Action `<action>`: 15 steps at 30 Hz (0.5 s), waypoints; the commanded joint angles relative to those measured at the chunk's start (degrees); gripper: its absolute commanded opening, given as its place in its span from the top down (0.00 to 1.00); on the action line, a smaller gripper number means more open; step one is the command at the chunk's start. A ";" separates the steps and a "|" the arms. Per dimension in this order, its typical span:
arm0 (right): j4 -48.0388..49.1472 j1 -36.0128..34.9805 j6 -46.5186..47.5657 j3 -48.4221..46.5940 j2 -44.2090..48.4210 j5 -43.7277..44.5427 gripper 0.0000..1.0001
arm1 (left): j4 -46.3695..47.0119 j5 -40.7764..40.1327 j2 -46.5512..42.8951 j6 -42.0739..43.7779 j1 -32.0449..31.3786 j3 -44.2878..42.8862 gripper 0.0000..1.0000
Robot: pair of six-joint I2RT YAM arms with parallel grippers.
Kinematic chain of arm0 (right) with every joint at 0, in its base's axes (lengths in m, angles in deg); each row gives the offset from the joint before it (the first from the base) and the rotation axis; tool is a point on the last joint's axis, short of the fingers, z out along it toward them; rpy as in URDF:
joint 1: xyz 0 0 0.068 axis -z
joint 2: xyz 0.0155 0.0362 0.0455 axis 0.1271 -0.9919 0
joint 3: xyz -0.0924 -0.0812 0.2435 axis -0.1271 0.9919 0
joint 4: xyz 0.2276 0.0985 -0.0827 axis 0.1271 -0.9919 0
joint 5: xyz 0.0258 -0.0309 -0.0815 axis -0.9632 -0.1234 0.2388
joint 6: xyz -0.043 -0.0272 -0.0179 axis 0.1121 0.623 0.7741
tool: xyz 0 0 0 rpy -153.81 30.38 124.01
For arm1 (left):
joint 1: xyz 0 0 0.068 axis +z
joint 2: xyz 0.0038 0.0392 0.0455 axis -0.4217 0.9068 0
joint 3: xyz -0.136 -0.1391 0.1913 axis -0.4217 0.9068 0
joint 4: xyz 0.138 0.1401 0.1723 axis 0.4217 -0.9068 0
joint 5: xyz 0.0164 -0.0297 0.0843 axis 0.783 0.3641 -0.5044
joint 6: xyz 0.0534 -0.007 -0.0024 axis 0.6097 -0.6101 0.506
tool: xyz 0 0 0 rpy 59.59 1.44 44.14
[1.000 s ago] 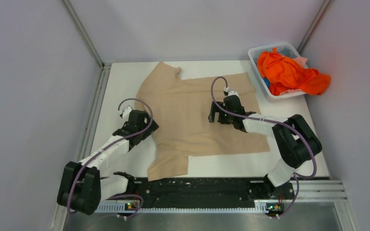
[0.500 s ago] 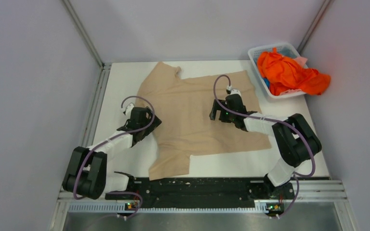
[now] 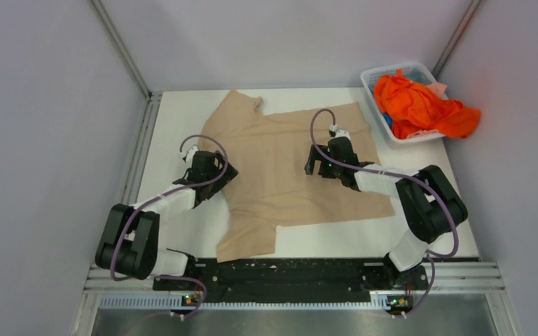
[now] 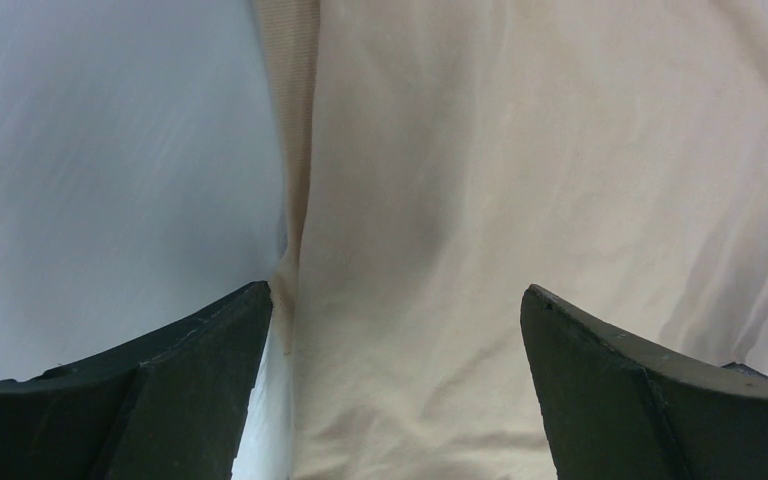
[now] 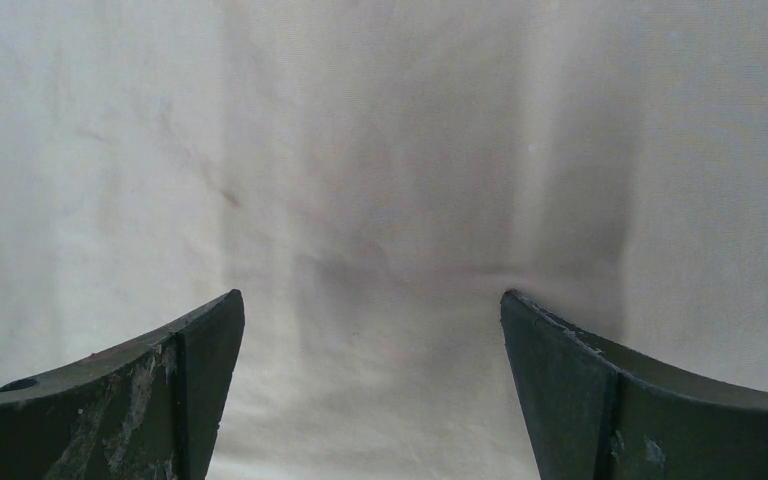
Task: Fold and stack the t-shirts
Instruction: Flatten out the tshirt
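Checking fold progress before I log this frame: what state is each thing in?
Beige t-shirt: spread out on the table, unfolded.
White basket: upright, full.
Orange t-shirts: crumpled heap in the basket, spilling over.
Left fingers: open, over the beige shirt's edge.
Right fingers: open, over its middle.

We counted one beige-tan t-shirt [image 3: 280,161], one white basket [image 3: 375,73], one table [image 3: 175,119] and two grippers, the left gripper [image 4: 395,288] and the right gripper [image 5: 371,293]; the heaped orange t-shirts [image 3: 420,105] we could not count.
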 commanded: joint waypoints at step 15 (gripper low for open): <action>-7.09 2.99 0.69 1.35 -0.37 3.96 0.01 | -12.92 -7.79 8.77 -0.43 2.22 -5.77 0.01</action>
